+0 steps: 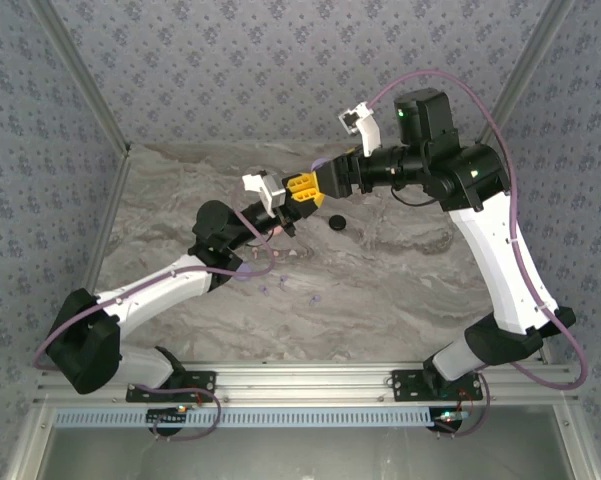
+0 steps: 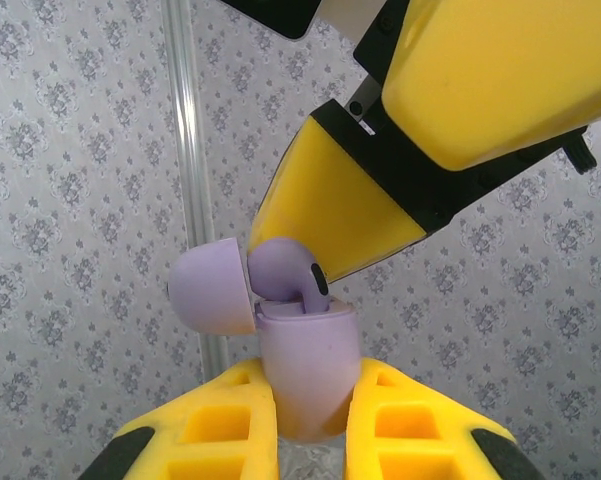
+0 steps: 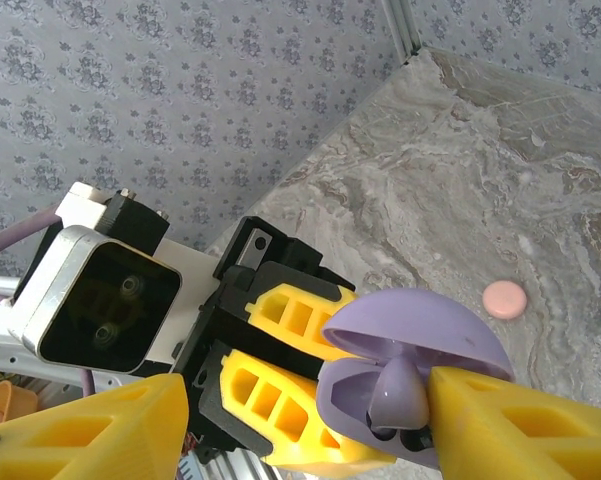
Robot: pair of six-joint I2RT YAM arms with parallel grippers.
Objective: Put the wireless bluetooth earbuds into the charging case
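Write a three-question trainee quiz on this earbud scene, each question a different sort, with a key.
1. Which gripper grips the lilac case?
2. True or false: the case is shut.
3. The lilac earbud at the case mouth touches: A) a finger of the right gripper; B) the table; C) a black disc.
Key: 1 the left gripper; 2 false; 3 A.

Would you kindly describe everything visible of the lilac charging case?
The lilac charging case is smooth matte plastic, its rounded hinged lid swung open. The left gripper clamps its body between yellow fingers, holding it above the table. A lilac earbud rests in its mouth, one yellow finger of the right gripper touching the bud.
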